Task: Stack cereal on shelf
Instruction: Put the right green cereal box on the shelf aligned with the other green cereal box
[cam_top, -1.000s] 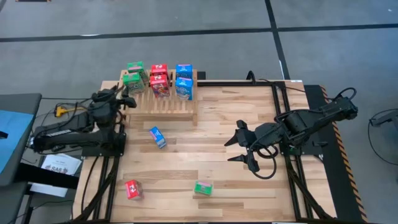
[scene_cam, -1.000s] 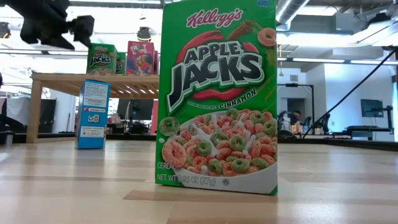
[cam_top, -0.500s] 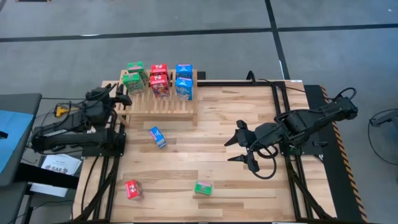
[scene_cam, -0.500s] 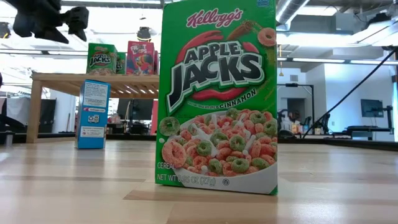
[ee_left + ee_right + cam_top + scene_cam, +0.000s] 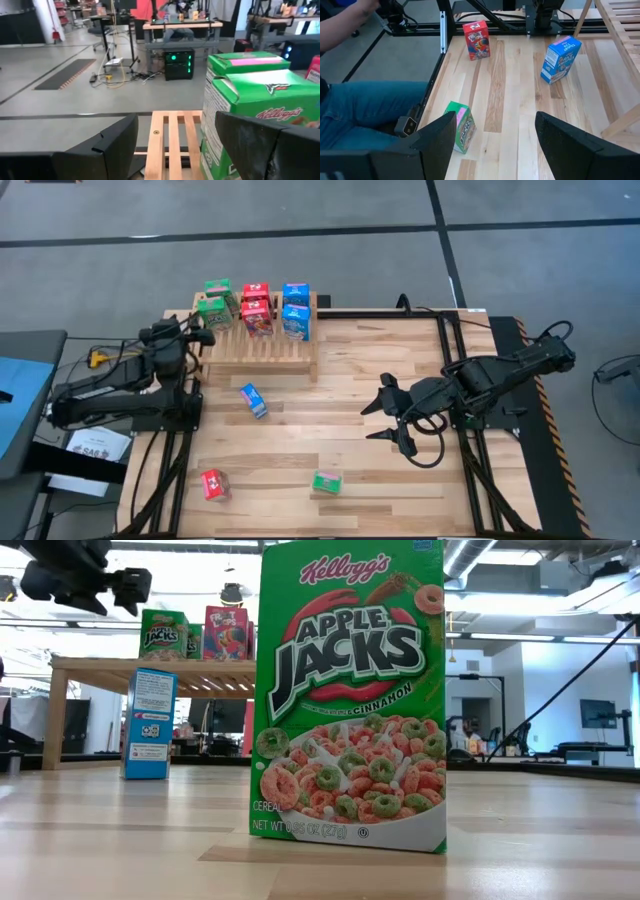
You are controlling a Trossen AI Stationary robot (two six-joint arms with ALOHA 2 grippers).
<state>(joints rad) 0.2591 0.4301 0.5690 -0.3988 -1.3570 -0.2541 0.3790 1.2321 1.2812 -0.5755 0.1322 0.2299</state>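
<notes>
The shelf (image 5: 255, 345) stands at the table's far left with several cereal boxes upright on its slats: two green (image 5: 214, 300), two red (image 5: 256, 305), two blue (image 5: 295, 308). Three more boxes stand on the tabletop: blue (image 5: 253, 400), red (image 5: 213, 484), green (image 5: 326, 481). My left gripper (image 5: 205, 335) hovers open at the shelf's left end, beside the green boxes (image 5: 260, 95); only the slats (image 5: 170, 135) show between its fingers. My right gripper (image 5: 372, 420) hangs open above the table's middle right, holding nothing.
Black frame rails (image 5: 450, 370) run along the table's right side and far edge. In the right wrist view a seated person's leg (image 5: 365, 110) shows beyond the table's near edge. Bare planks lie between the shelf and the loose boxes.
My left gripper has drawn slightly back from the shelf toward the table's left edge, then come back toward it, turning a little. It stays open. The boxes and my right arm have kept still.
</notes>
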